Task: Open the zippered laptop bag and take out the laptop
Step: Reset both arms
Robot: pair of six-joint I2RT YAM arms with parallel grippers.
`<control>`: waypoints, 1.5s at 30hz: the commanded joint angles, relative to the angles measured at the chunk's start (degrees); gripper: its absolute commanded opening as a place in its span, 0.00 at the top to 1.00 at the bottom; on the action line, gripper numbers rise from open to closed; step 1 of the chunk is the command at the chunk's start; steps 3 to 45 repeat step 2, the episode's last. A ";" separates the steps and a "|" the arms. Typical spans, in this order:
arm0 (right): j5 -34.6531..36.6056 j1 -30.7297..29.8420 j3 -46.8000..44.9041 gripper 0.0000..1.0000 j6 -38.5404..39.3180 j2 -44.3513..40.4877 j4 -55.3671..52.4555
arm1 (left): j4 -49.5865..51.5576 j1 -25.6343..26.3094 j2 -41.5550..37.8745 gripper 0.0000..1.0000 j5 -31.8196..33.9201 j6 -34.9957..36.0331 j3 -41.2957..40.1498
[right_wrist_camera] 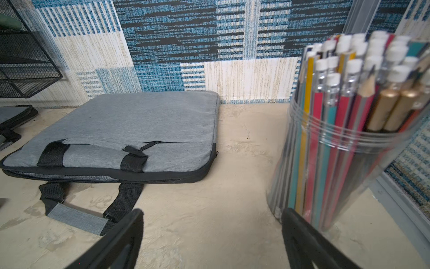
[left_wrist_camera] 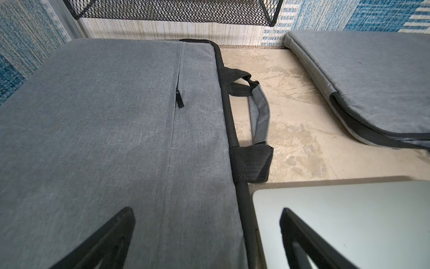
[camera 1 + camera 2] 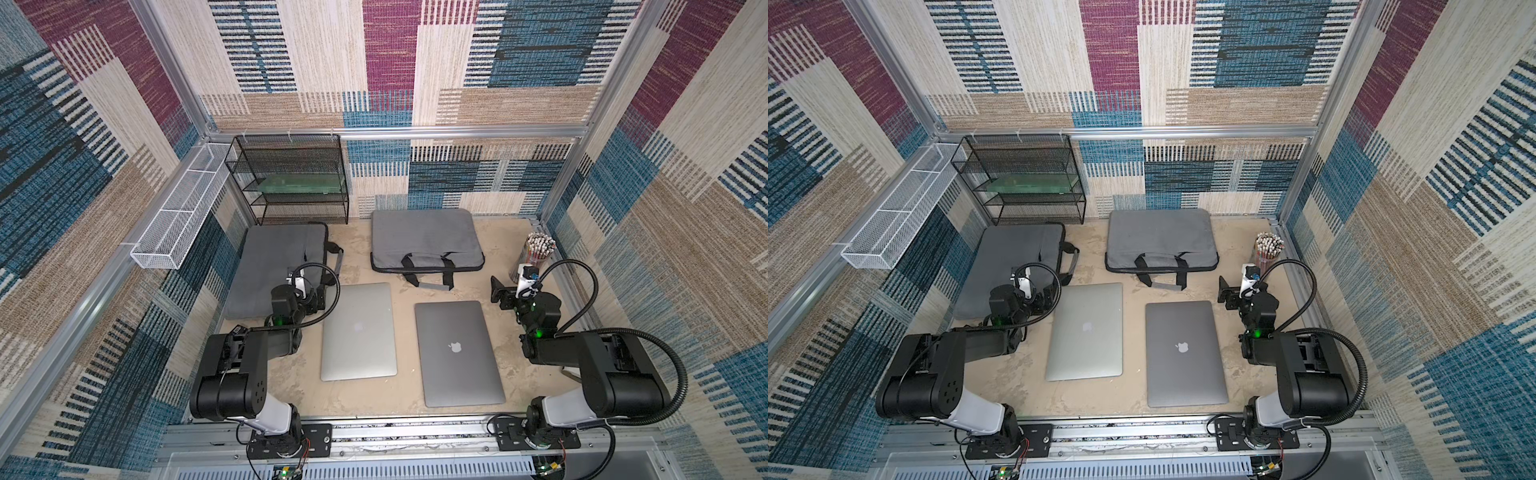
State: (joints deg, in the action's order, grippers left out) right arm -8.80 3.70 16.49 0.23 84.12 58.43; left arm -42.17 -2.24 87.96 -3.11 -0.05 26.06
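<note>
Two grey zippered laptop bags lie at the back: one on the left (image 3: pixel 270 270) (image 3: pixel 1013 262) (image 2: pixel 104 139), one in the middle (image 3: pixel 424 237) (image 3: pixel 1160 237) (image 1: pixel 139 121). What is inside either is hidden. A silver laptop (image 3: pixel 359 332) (image 3: pixel 1088 332) (image 2: pixel 349 209) and a dark grey laptop (image 3: pixel 455 353) (image 3: pixel 1183 353) lie closed on the table in front. My left gripper (image 3: pixel 316 297) (image 2: pixel 206 210) hangs open over the left bag's black zippered edge (image 2: pixel 230 121), beside the silver laptop. My right gripper (image 3: pixel 498 291) (image 1: pixel 212 211) stands open over bare table, holding nothing.
A clear cup of pencils (image 3: pixel 536 249) (image 1: pixel 349 128) stands right beside the right gripper. A black mesh rack (image 3: pixel 291 178) stands at the back left, and a white wire basket (image 3: pixel 178 212) hangs on the left wall. Bag handles (image 2: pixel 260 116) (image 1: pixel 76 216) lie on the table.
</note>
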 commanded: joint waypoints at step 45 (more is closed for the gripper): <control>0.45 -0.06 0.30 0.05 0.56 -0.02 0.63 | 0.16 -0.04 -0.08 0.01 -0.29 0.84 0.22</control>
